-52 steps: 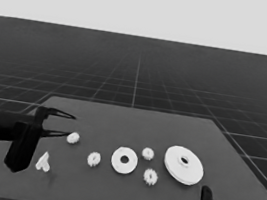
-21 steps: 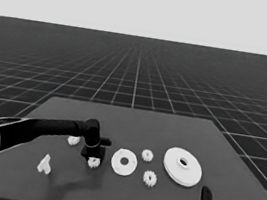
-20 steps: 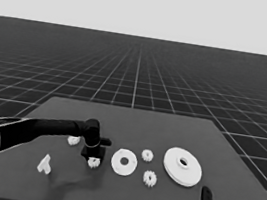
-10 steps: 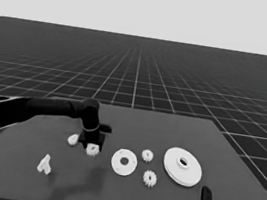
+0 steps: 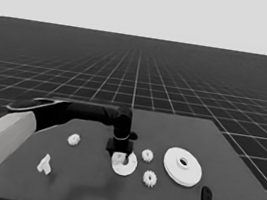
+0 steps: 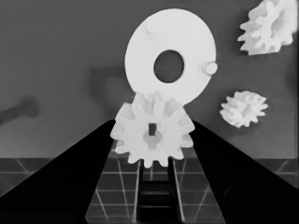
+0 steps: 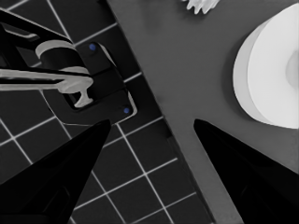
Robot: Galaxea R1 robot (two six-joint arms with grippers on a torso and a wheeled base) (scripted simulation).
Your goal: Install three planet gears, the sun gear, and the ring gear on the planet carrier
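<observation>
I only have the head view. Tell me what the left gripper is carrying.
Observer: The left gripper is shut on one gear.
Operator: Report the smaller round part's pegs.
Observer: Two pegs on the smaller round part stand bare; the gear covers its near rim.
Operator: Give me the right gripper.
Observer: The right gripper is open at the table corner, beside the larger round part.
</observation>
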